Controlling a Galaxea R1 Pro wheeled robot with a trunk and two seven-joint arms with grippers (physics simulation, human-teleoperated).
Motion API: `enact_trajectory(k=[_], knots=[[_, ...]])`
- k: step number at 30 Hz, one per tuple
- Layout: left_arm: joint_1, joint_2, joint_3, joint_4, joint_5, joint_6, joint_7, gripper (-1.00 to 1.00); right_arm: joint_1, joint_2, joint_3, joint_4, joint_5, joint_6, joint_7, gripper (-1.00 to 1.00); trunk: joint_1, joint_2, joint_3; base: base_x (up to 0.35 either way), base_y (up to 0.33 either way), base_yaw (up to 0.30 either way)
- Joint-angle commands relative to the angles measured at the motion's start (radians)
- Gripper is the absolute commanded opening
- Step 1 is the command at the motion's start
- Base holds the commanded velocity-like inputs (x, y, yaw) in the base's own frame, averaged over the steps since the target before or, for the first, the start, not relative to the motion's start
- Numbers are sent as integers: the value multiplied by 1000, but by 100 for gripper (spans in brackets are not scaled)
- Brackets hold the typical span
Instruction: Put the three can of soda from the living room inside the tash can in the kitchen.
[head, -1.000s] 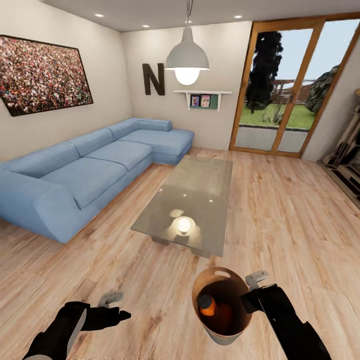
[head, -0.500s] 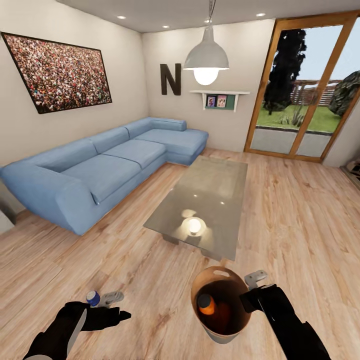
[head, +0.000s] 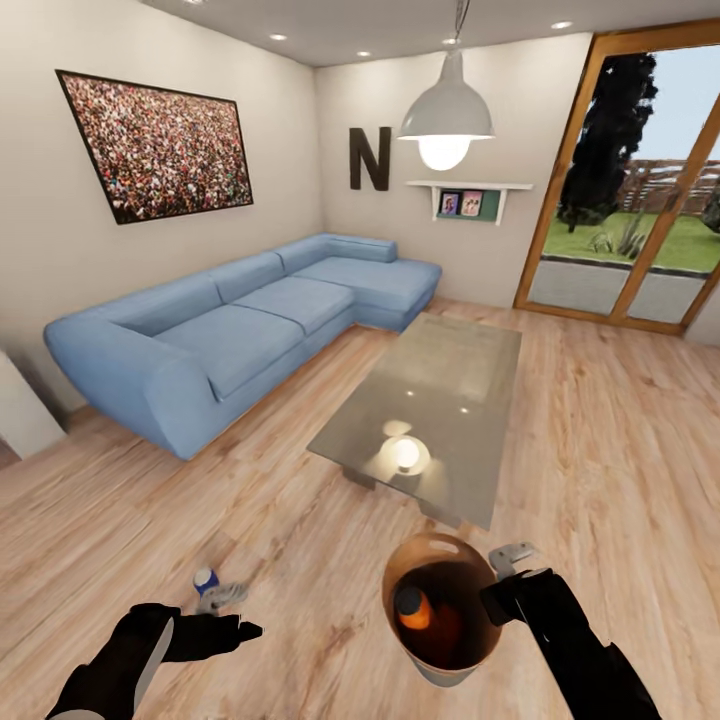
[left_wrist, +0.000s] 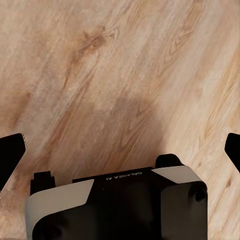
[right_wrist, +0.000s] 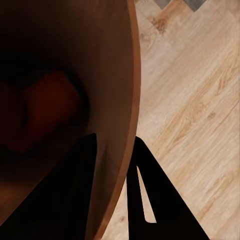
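While the right gripper (head: 512, 572) pinches the trash can (head: 440, 668) rim with an orange can (head: 412, 610) inside, the blue can (head: 206, 580) stands on the floor at 12 o'clock from the spread left gripper (head: 228, 608). Next: reach down and grab it.

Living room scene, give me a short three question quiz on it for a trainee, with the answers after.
1. True or false: the right hand grips the bin by its rim.
2. Which can stands on the floor by the left hand? A) orange B) blue C) green
3. Fill in: inside the bin lies an ___ can.

Key
1. True: in the right wrist view one finger is inside the wall and the other outside.
2. B: the blue can stands upright on the planks, just beyond the open left hand.
3. Orange: the orange can shows inside the bin's brown interior.
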Motion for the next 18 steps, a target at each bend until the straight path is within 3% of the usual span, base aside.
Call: enact_trajectory(k=[1,12,18], knots=[[0,0,0,0,0,0,0,100,0,1,1,0,-11,1,1,-100,0,0,0,0,0,280],[0,0,0,2,-1,-2,1,100,0,1,2,0,-11,-8,2,-100,0,0,0,0,0,282],[0,0,-1,2,-6,-2,-3,100,0,3,2,0,-10,-8,0,-100,0,0,0,0,0,80]])
